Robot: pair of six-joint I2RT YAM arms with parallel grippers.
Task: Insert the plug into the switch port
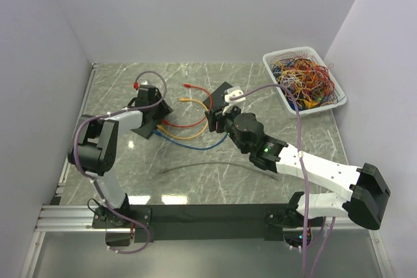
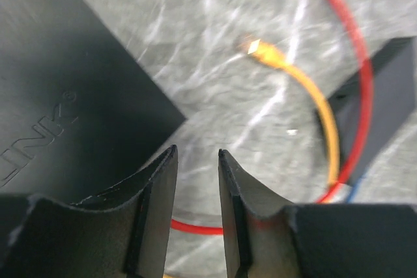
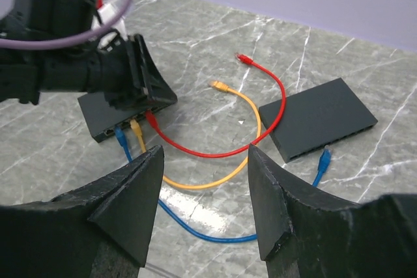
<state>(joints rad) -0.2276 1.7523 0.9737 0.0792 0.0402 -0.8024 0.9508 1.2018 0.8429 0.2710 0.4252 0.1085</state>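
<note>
The left arm [image 1: 98, 151] rises from its base, folds sharply at the elbow and reaches forward and to the right. Its left gripper [image 2: 197, 155] points down, the 2 fingers [image 2: 159, 187] only a narrow slit apart. The right arm [image 1: 322, 172] stretches low and long toward the left, and its right gripper [image 3: 204, 161] is spread wide, its 2 fingers [image 3: 133, 206] well parted.

Left switch [image 2: 71, 89]: we read only "LINK", the rest cut by the edge.
Orange plug [image 2: 259, 49]: we see it blurred.
Red cable [image 2: 366, 76]: top end cropped.
</note>
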